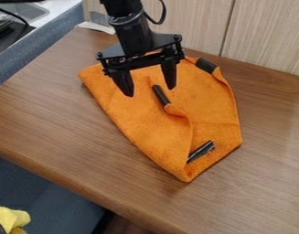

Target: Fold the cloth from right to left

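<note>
Wooden tabletop point(237, 201) is used as backing for orange cloth point(142, 121); black pieces point(161, 95) are prob. added for grip. Gripper point(147, 90) is held over cloth w/ fingers spread wide, nothing gripped, prob. pre-pinch.

Arm point(133, 34) cut off above; yellow thing point(10, 216), left.

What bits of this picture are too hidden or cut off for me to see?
In the camera view:
Table under the orange cloth: covered by it.
Rest of the black arm: cut off by the top edge.
Rest of the yellow thing: cut off at the lower left corner.
Lower end of the middle black piece: tucked into the cloth.
</note>
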`<state>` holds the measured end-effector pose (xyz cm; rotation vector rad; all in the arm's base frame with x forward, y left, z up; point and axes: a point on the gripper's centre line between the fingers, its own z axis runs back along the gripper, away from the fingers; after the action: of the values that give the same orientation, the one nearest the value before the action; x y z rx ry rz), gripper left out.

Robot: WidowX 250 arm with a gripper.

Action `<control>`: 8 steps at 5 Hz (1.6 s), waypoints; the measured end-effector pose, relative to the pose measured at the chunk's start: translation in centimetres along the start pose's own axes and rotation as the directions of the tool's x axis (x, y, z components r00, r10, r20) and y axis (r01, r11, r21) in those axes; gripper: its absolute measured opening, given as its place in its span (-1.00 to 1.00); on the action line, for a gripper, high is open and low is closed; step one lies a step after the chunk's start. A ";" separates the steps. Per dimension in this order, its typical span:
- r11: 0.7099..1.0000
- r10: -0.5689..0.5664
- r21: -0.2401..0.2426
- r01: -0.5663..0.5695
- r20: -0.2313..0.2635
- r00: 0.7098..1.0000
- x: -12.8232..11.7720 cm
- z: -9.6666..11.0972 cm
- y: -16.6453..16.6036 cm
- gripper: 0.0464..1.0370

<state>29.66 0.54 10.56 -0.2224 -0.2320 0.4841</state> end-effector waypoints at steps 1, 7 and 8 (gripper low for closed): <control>1.000 0.004 0.010 -0.004 -0.023 1.000 -0.3 -0.6 0.2 0.93; 0.832 -0.553 -0.077 0.549 -0.182 0.813 -8.8 -5.7 -7.9 0.93; 0.845 -0.524 -0.003 0.535 -0.205 0.827 -8.1 -6.3 -6.4 0.93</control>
<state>27.18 -9.86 4.97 -0.1418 -0.0762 -0.0908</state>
